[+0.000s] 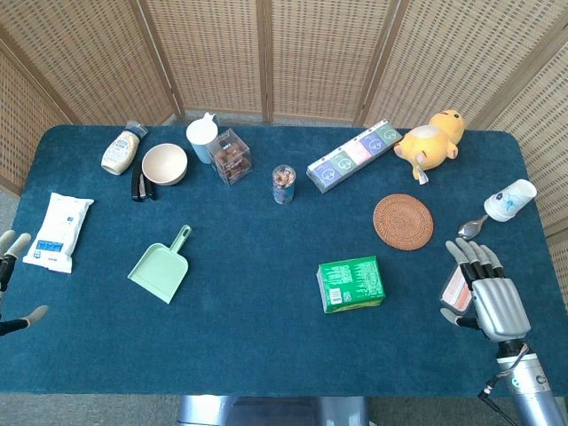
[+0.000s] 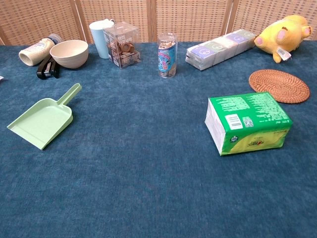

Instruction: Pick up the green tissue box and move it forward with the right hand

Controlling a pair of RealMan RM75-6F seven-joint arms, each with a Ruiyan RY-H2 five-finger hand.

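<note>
**On the tabletop: pre-reach, box untouched**

Right of centre on the blue carpeted tabletop (image 1: 266,355), the green cardboard tissue box (image 1: 351,284) lies flat, just short of the round woven rattan coaster (image 1: 403,222). Right hand (image 1: 484,293) rests well apart at the right edge, fingers spread, holding nothing. Left hand (image 1: 11,266) barely shows at the left edge; it is open and empty. My read: step is the approach. Next move needs the right hand over the box, fingers spanning its sides.
</note>
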